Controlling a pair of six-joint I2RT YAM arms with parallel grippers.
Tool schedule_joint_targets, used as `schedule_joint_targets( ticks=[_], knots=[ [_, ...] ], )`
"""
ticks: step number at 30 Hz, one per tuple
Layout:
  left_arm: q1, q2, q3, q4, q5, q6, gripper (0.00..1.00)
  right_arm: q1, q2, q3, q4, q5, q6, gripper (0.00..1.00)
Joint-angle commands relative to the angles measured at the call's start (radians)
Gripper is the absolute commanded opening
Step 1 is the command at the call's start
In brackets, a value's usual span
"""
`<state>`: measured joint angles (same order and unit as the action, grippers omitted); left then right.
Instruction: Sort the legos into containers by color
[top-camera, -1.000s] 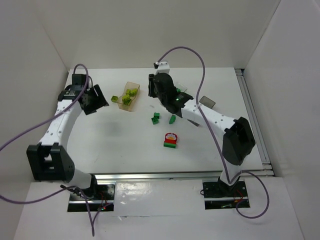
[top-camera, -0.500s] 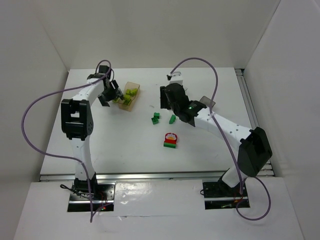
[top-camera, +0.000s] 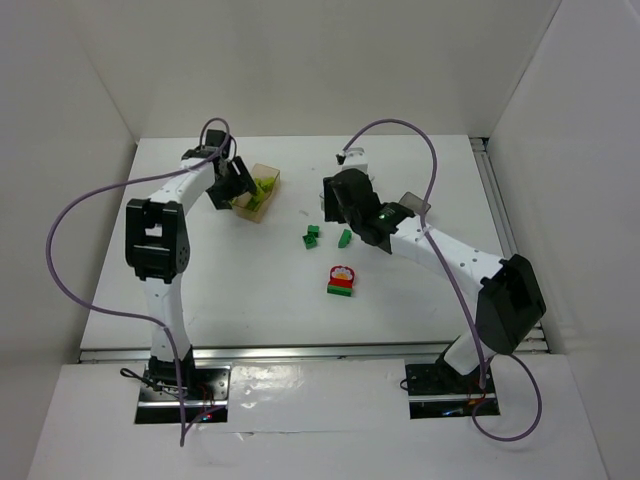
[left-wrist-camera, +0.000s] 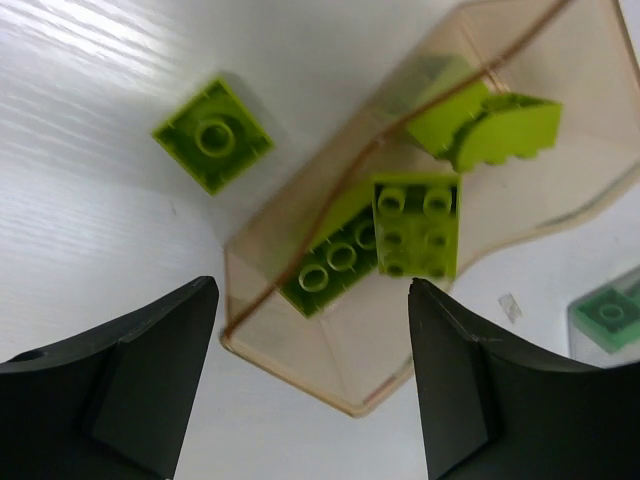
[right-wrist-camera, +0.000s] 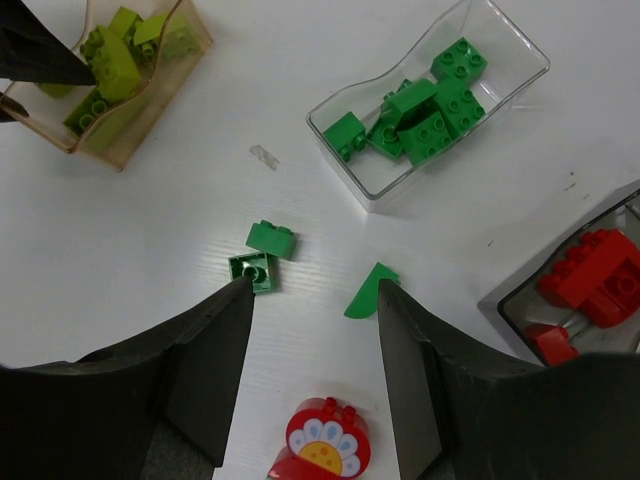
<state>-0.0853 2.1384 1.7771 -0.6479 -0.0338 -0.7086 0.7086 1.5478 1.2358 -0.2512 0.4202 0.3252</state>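
Over the white worktop (top-camera: 250, 290), the left pincer (left-wrist-camera: 311, 290) hung released above the amber tub (left-wrist-camera: 560, 200) of lime bricks (left-wrist-camera: 415, 225), one stray (left-wrist-camera: 212, 135) just outside; the right pincer (right-wrist-camera: 315, 290), released and empty, hovered above two loose green bricks (right-wrist-camera: 270, 240).

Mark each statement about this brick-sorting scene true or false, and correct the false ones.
1. The amber tub holds lime bricks. True.
2. Every lime piece is inside the amber tub. False: one lime brick lies on the table beside it.
3. The clear tub holds the red bricks. False: it holds dark green bricks; the red ones sit in the grey tub.
4. Some dark green pieces lie loose on the table. True.
5. The right gripper is carrying a brick. False: its jaws stand open with nothing between them.
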Motion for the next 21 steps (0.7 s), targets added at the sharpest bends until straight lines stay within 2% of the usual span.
schedule_joint_targets(
  ticks=[1,5,11,17,21],
  knots=[
    [-0.011,-0.104,-0.041,0.060,0.046,-0.018,0.85,-0.003,0.001,0.010,-0.013,-0.006,0.014,0.60],
    [0.013,-0.133,-0.062,0.082,0.046,-0.055,0.80,-0.003,0.021,0.019,-0.022,-0.017,0.014,0.62],
    [0.024,-0.144,-0.062,0.103,0.021,-0.078,0.78,-0.003,0.052,0.028,-0.034,-0.035,0.014,0.62],
    [0.058,-0.051,0.013,0.053,-0.029,-0.115,0.78,-0.003,0.083,0.048,-0.043,-0.053,0.014,0.62],
    [0.067,0.011,0.033,0.042,-0.052,-0.149,0.83,-0.003,0.113,0.067,-0.053,-0.063,0.005,0.62]
  ],
)
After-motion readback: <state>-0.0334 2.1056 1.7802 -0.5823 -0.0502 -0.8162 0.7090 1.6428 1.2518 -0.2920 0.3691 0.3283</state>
